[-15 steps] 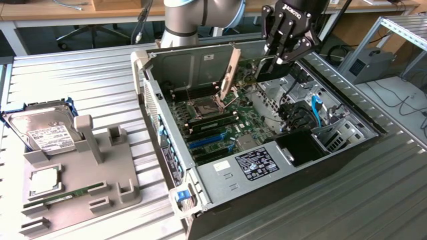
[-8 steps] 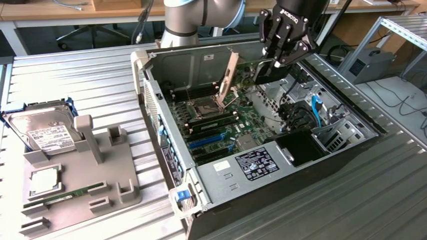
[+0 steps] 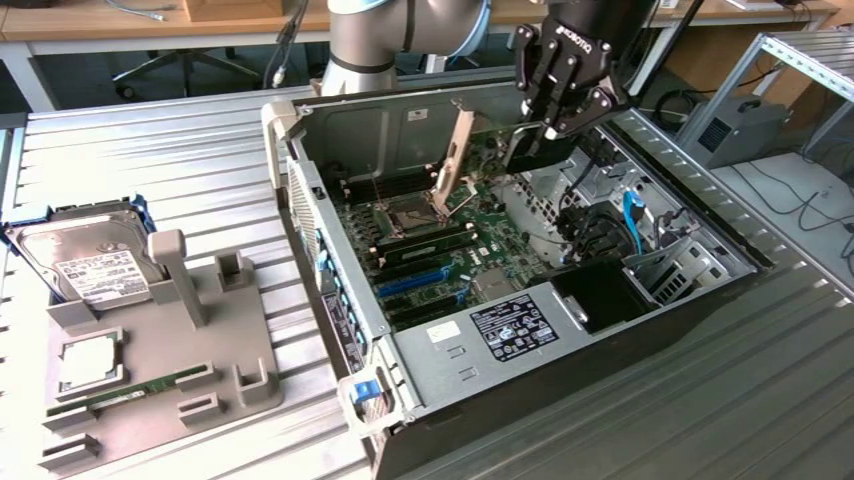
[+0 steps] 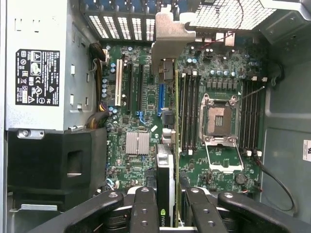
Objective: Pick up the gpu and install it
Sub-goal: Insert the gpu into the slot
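Am holding gpu [image 4: 165, 177] edge-on in my pincer [image 4: 169, 208], jaws part-closed, clamping card's flat sides. Am hovering it over motherboard [image 4: 138, 121] inside open case [image 3: 694, 290], bracket [image 4: 170, 39] facing rear vents, so edge is lining up with slots.

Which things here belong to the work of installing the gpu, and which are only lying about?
Belong to the job:
- gpu, gripped edge-on between the fingers
- open computer case
- motherboard inside it, under the gpu

Only lying about:
- hard drive
- memory stick
- grey holder beside the case
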You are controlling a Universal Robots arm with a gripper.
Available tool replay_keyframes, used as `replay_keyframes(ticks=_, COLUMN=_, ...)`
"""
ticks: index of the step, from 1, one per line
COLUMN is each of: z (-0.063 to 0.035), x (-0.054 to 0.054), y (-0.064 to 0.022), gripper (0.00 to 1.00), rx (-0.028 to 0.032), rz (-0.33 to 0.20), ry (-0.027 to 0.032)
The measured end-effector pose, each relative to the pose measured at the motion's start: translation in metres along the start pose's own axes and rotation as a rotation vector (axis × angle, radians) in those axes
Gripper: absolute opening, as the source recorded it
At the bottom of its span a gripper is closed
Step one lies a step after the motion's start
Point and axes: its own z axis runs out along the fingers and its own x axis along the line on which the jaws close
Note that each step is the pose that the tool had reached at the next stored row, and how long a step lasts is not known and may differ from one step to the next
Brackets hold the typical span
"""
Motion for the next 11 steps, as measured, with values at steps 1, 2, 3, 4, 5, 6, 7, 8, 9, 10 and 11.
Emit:
replay_keyframes(ticks=1, z=0.0006, x=0.0, y=0.0003, gripper=0.27, rx=0.0, rz=0.0, ry=-0.0001)
replay_keyframes(ticks=2, z=0.0011, x=0.0, y=0.0005, gripper=0.27, rx=0.0, rz=0.0, ry=-0.0003)
replay_keyframes(ticks=3, z=0.002, x=0.0, y=0.0009, gripper=0.27, rx=0.0001, rz=0.0, ry=-0.0005)
replay_keyframes(ticks=4, z=0.0025, x=0.0, y=0.0011, gripper=0.27, rx=0.0001, rz=0.0, ry=-0.0008)
replay_keyframes(ticks=5, z=0.003, x=0.0, y=0.0013, gripper=0.27, rx=0.0001, rz=0.0, ry=-0.0009)
replay_keyframes(ticks=6, z=0.0039, x=0.0, y=0.0016, gripper=0.27, rx=0.0001, rz=0.0, ry=-0.0012)
replay_keyframes(ticks=7, z=0.0045, x=0.0, y=0.0018, gripper=0.27, rx=0.0001, rz=0.0, ry=-0.0014)
replay_keyframes(ticks=8, z=0.0051, x=0.0, y=0.0021, gripper=0.27, rx=0.0001, rz=0.0, ry=-0.0016)
replay_keyframes(ticks=9, z=0.0056, x=0.0, y=0.0023, gripper=0.27, rx=0.0001, rz=0.0, ry=-0.0017)
replay_keyframes(ticks=10, z=0.0061, x=0.0, y=0.0025, gripper=0.27, rx=0.0001, rz=0.0, ry=-0.0018)
replay_keyframes(ticks=11, z=0.0068, x=0.0, y=0.0027, gripper=0.27, rx=0.0001, rz=0.0, ry=-0.002)
